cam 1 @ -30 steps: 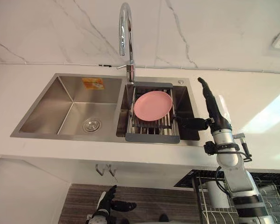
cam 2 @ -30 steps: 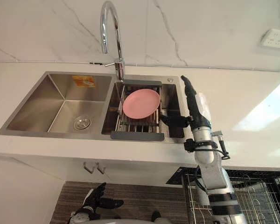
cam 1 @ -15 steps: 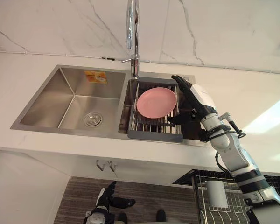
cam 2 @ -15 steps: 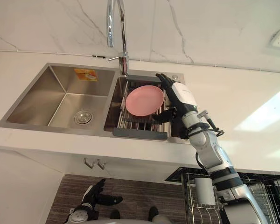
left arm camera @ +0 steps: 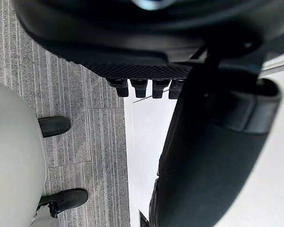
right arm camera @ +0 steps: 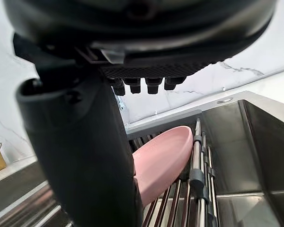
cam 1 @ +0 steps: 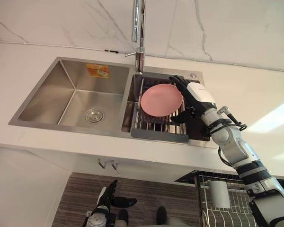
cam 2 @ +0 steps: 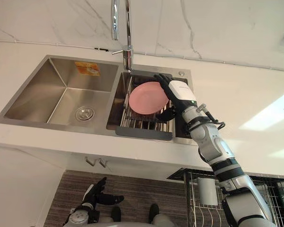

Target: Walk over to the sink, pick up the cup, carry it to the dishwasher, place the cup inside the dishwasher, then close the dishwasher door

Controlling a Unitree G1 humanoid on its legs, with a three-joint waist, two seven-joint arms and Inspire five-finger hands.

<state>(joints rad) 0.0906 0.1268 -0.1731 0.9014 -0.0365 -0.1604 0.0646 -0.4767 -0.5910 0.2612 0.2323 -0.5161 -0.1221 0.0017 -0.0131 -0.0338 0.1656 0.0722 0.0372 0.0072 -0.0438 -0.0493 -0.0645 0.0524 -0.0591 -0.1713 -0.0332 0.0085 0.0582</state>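
Right hand (cam 1: 197,96) is seen over the sink's (cam 1: 47,97) right basin, at the right rim of the pink plate (cam 1: 160,100). Its fingers (cam 1: 177,83) are extended above the rim and the thumb below, released, not closed on it. The plate is leaned in the drain rack (cam 1: 156,131). A white cup (cam 1: 220,194) is seen on its side in the wire basket (cam 1: 209,215) below the tabletop's (cam 1: 255,104) front edge. Left hand (cam 1: 105,205) is held low, fingers spread.

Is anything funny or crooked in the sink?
Yes. The pink plate sits tilted on the rack in the right side of the sink, not lying flat. The right robot hand is open right beside its edge.
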